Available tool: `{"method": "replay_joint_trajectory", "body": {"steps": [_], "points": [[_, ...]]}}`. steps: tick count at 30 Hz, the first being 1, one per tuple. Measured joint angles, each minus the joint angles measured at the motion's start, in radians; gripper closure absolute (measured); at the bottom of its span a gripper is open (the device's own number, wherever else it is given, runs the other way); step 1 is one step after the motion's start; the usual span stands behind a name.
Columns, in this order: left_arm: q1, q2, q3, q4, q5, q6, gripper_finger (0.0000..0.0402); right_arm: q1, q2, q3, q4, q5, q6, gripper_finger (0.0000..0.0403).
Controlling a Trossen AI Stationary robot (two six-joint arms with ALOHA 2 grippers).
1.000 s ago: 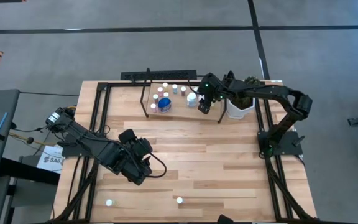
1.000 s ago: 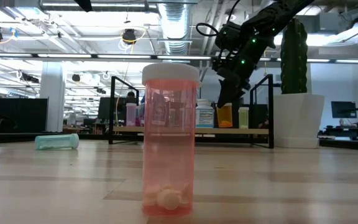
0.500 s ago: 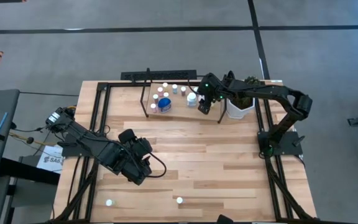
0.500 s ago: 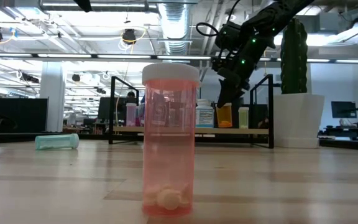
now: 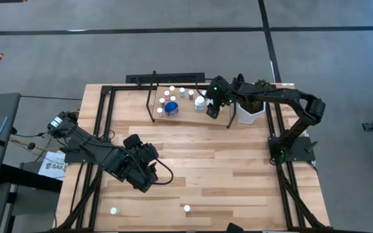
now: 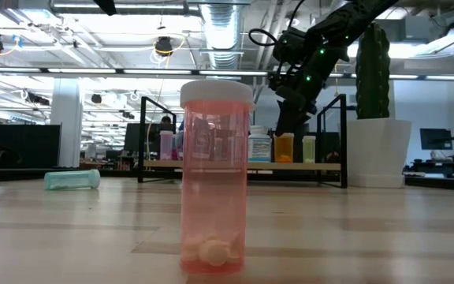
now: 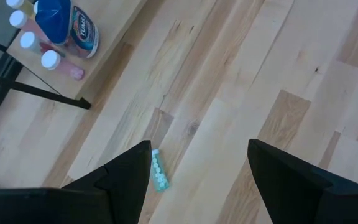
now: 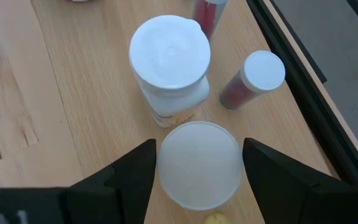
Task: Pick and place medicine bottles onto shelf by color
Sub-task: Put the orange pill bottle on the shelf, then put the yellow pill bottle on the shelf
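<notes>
Surveying from above, we record a wooden table [image 5: 238, 175] with the shelf [image 5: 186, 114] standing at its far edge, near the middle. We note the right arm reaching across to the shelf's right end, beside a white pot [image 5: 250, 113] holding a green plant. The left arm lies over the table's near left part, well apart from the shelf.

The right gripper [image 5: 212, 110] straddles an orange bottle [image 6: 284, 147] that stands upright on the shelf board. From the wrist, its pale cap [image 8: 197, 163] fills the space inside the gripper. We see that the bottle is being let go. The left gripper [image 7: 199, 149] is spread wide and carries nothing, with the teal bottle on the table beneath it.

On the shelf we count a large blue bottle [image 5: 171, 109] towards the left, with several small white-capped bottles around it. A wide white bottle [image 8: 169, 53] stands just beside the orange one, and a pale green bottle [image 6: 309, 148] on its other side. A small red-bodied bottle [image 8: 263, 71] is close by.

Off the shelf, a teal bottle [image 7: 158, 171] lies on its side on the table. Two small bottles [image 5: 114, 210] [image 5: 186, 208] stand near the front edge. A pink bottle [image 6: 215, 173] holding a few pills stands upright right in front of the low camera
</notes>
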Motion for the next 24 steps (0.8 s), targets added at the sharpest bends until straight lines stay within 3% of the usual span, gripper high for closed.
{"method": "replay_joint_trajectory", "body": {"steps": [5, 12, 19, 24], "points": [[0.000, 0.000, 0.000, 0.000, 0.000, 0.000, 0.0148, -0.001, 0.000, 0.000, 0.010, 0.006, -0.002, 0.0142], [0.000, 0.000, 0.000, 0.000, 0.000, -0.005, 0.0148, -0.002, 0.001, 0.126, -0.122, 0.131, -0.064, 0.0142], [0.000, 0.000, 0.000, 0.000, -0.005, -0.007, 0.0148, 0.031, 0.001, 0.274, -0.325, 0.128, -0.064, 0.0142], [0.000, 0.000, 0.000, 0.000, -0.007, -0.005, 0.0148, 0.088, 0.000, 0.303, -0.398, 0.034, -0.037, 0.0142]]}}
